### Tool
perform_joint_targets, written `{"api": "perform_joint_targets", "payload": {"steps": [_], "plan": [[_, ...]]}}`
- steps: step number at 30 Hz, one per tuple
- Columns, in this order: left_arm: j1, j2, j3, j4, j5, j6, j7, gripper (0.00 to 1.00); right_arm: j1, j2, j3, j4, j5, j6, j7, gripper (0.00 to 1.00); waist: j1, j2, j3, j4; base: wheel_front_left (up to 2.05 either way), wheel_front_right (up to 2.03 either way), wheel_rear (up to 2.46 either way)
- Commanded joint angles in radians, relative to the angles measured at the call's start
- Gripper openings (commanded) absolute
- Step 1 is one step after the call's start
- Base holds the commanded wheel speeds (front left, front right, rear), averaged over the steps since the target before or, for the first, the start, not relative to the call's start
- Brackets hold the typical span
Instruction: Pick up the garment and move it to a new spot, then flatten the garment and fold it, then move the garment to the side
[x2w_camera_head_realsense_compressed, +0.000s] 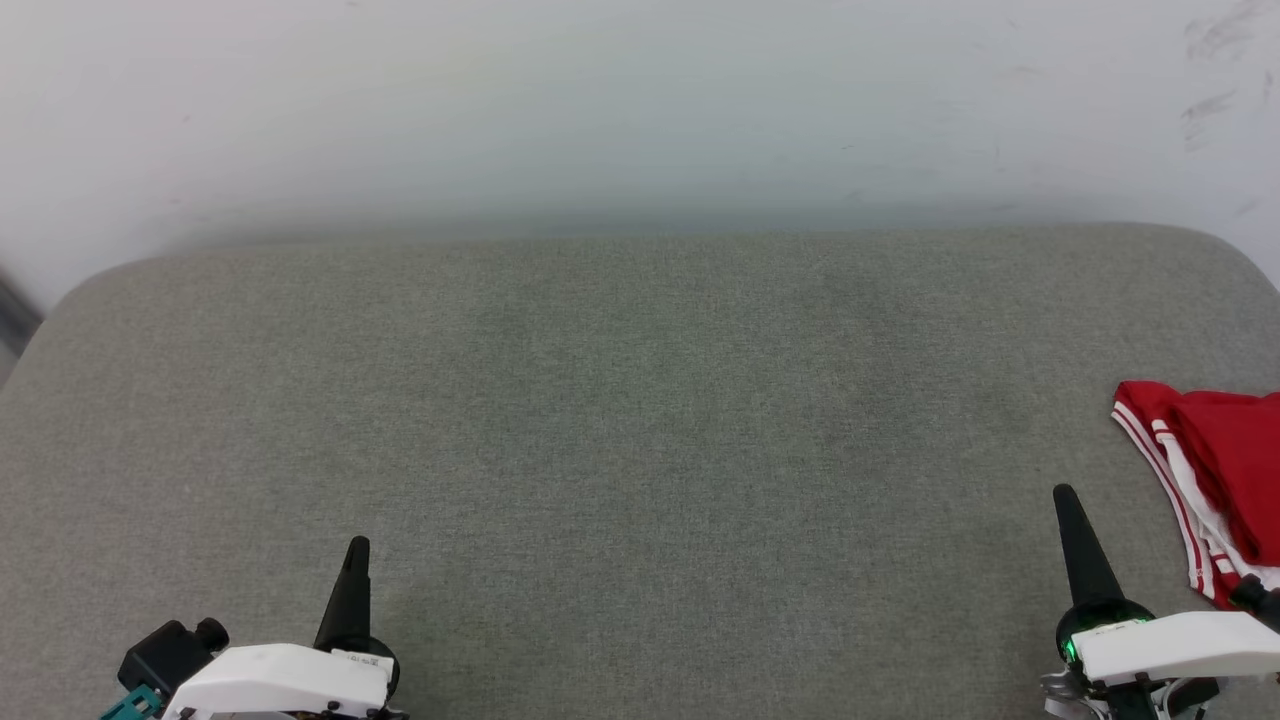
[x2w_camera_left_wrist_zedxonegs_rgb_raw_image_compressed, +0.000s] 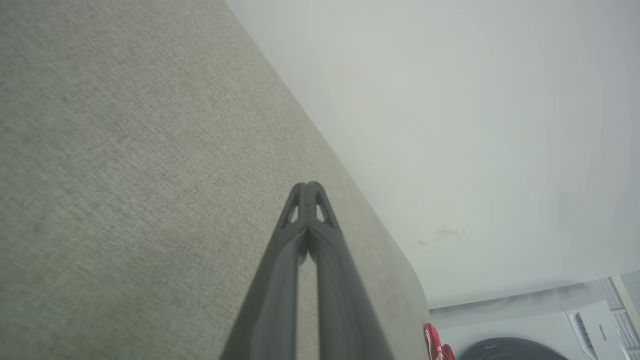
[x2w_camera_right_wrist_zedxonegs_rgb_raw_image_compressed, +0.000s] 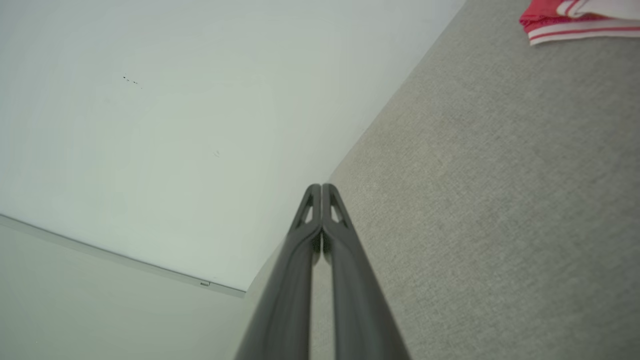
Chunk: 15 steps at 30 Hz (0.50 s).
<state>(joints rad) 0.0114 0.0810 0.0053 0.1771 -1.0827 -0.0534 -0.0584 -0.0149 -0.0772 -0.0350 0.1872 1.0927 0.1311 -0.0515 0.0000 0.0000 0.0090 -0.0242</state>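
The garment (x2w_camera_head_realsense_compressed: 1215, 475), red with white striped trim, lies folded at the right edge of the grey fabric surface (x2w_camera_head_realsense_compressed: 640, 430), partly cut off by the picture's edge. A corner of the garment (x2w_camera_right_wrist_zedxonegs_rgb_raw_image_compressed: 575, 20) appears at the top right of the right wrist view, and a sliver of the garment (x2w_camera_left_wrist_zedxonegs_rgb_raw_image_compressed: 434, 344) near the bottom of the left wrist view. My right gripper (x2w_camera_head_realsense_compressed: 1066, 495) stands just left of it, shut and empty, tips together (x2w_camera_right_wrist_zedxonegs_rgb_raw_image_compressed: 321, 187). My left gripper (x2w_camera_head_realsense_compressed: 357, 545) rests at the lower left, far from the garment, also shut and empty (x2w_camera_left_wrist_zedxonegs_rgb_raw_image_compressed: 308, 185).
A pale wall (x2w_camera_head_realsense_compressed: 640, 110) rises behind the grey surface's far edge. A white washing machine (x2w_camera_left_wrist_zedxonegs_rgb_raw_image_compressed: 540, 330) shows beyond the surface's rounded corner in the left wrist view. The broad middle of the surface lies between both grippers.
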Motion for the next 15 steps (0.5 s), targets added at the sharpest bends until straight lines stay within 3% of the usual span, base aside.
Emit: {"api": "perform_joint_targets", "payload": {"steps": [1, 15], "plan": [[-0.023, 0.004, 0.006, -0.004, -0.025, -0.007, 0.006, 0.00, -0.021, -0.008, -0.004, -0.005, 0.027, 0.000, 0.005, 0.00, 0.0000, 0.0000, 0.000, 0.000, 0.00, 0.00, 0.00], [-0.051, 0.003, 0.023, 0.015, -0.175, -0.028, 0.044, 0.00, -0.043, -0.006, -0.014, 0.012, 0.172, 0.000, 0.042, 0.00, 0.0000, 0.0000, -0.001, 0.006, 0.00, 0.00, 0.00]]}}
